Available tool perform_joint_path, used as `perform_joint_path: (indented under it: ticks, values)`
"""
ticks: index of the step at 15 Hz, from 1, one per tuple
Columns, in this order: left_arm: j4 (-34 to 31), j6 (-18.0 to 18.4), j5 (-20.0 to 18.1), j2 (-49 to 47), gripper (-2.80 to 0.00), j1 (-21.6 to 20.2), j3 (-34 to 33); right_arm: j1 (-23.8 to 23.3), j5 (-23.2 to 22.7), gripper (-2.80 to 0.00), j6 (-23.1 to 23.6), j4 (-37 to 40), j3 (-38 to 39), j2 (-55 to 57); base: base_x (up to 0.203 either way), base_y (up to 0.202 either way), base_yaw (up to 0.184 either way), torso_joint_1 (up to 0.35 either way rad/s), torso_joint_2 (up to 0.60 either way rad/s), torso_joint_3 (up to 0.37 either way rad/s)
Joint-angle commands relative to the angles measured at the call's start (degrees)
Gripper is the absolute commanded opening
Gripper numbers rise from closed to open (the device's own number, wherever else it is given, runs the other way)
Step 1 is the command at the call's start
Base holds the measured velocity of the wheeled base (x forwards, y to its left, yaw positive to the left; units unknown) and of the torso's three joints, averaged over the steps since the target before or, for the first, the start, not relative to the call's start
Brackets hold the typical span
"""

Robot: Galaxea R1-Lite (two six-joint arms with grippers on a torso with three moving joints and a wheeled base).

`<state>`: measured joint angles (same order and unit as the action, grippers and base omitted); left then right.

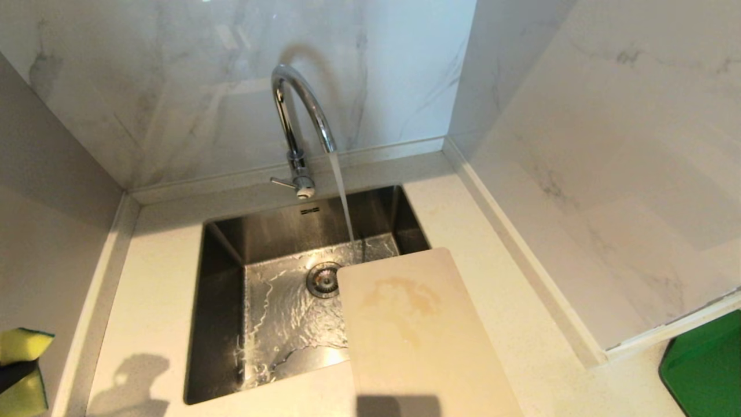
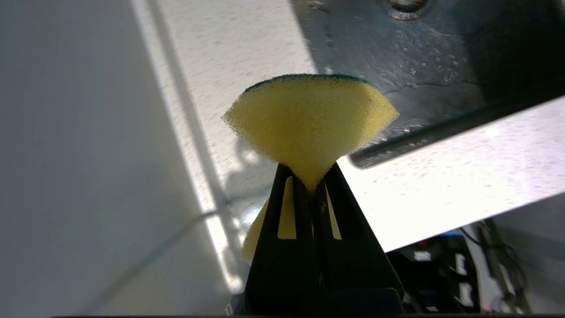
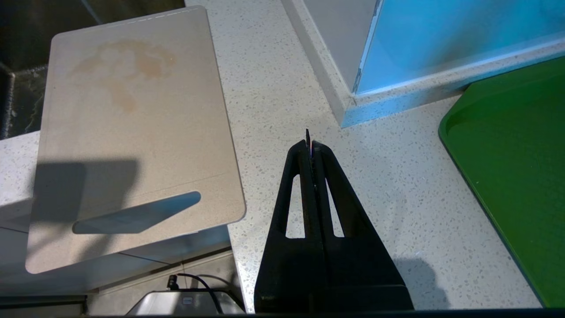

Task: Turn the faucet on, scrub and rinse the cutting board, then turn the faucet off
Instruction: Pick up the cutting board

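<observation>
We see the beige rectangular plastic cutting board (image 3: 132, 128), stained brown, on the speckled worktop (image 3: 282, 88) beside our right pincer (image 3: 310, 143), whose fingers press together empty. Our left pincer (image 2: 311, 185) clamps a yellow sponge (image 2: 309, 119); beyond it, the chrome gooseneck faucet (image 1: 298, 110) runs into the steel sink (image 1: 278, 301).

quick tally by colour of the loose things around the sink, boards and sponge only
beige: 1, the cutting board lying partly over the sink
green: 1, the green board on the counter at the right
yellow with a green face: 1, the sponge pinched in the left tool
total: 3
</observation>
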<state>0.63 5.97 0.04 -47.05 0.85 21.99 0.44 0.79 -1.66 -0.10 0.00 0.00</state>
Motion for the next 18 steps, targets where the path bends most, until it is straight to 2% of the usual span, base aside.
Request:
perform_joint_path:
  ticks: [1, 7, 9, 12, 18]
  values:
    - [3.8, 0.1, 2.8, 9.4, -2.80, -0.1, -7.7, 0.0, 0.0, -2.80, 0.0, 0.0, 0.1, -0.1, 0.000, 0.000, 0.000, 0.000, 0.00, 0.000]
    - [13.0, 2.6, 3.4, 18.9, -2.80, -1.2, -22.1, 0.0, 0.0, -2.80, 0.0, 0.0, 0.1, -0.1, 0.000, 0.000, 0.000, 0.000, 0.00, 0.000]
    - [11.9, 2.2, 3.3, 21.6, -2.80, -1.7, -22.1, 0.0, 0.0, -2.80, 0.0, 0.0, 0.1, -0.1, 0.000, 0.000, 0.000, 0.000, 0.00, 0.000]
    - [10.5, 2.1, 1.6, 25.2, -2.80, -5.0, -22.1, 0.0, 0.0, -2.80, 0.0, 0.0, 0.1, -0.1, 0.000, 0.000, 0.000, 0.000, 0.00, 0.000]
    - [2.8, 1.4, 0.8, 33.5, -2.80, -4.8, -22.1, 0.0, 0.0, -2.80, 0.0, 0.0, 0.1, -0.1, 0.000, 0.000, 0.000, 0.000, 0.00, 0.000]
